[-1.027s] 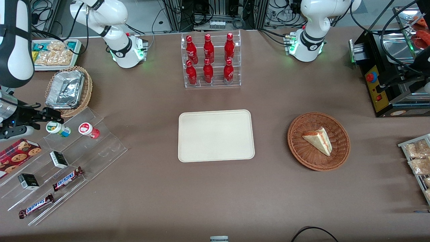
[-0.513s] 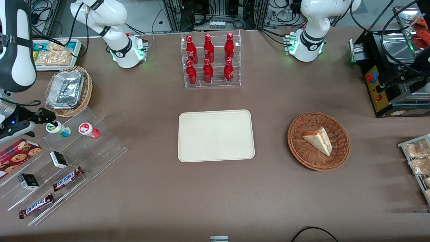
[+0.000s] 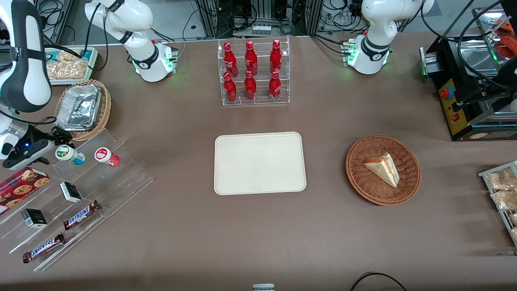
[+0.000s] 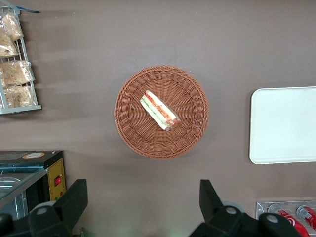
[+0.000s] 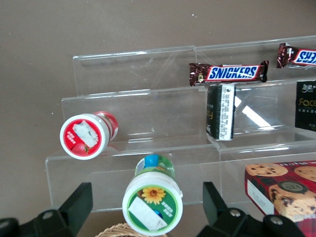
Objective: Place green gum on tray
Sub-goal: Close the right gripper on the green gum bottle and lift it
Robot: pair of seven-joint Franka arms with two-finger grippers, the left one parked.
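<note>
We read "SNICKERS" on the two brown chocolate bars (image 5: pixel 228 73) (image 5: pixel 297 55) lying on the clear acrylic step stand (image 5: pixel 133 98). A black box (image 5: pixel 305 105) beside them carries pale letters starting "Fac", cut off at the frame edge; its other print is illegible.

Place: a robotics lab dressed as a snack shop.
Lab signs: cable bundles (image 3: pixel 258 16) and arm bases (image 3: pixel 155 60) bolted to the brown bench (image 3: pixel 323 226).
Shop signs: acrylic shelves (image 3: pixel 80 190) of Snickers bars (image 3: pixel 81 214); racked red bottles (image 3: pixel 252 72).
Gripper: the gripper (image 5: pixel 148 217) hovers at the shelves, fingers apart.
</note>
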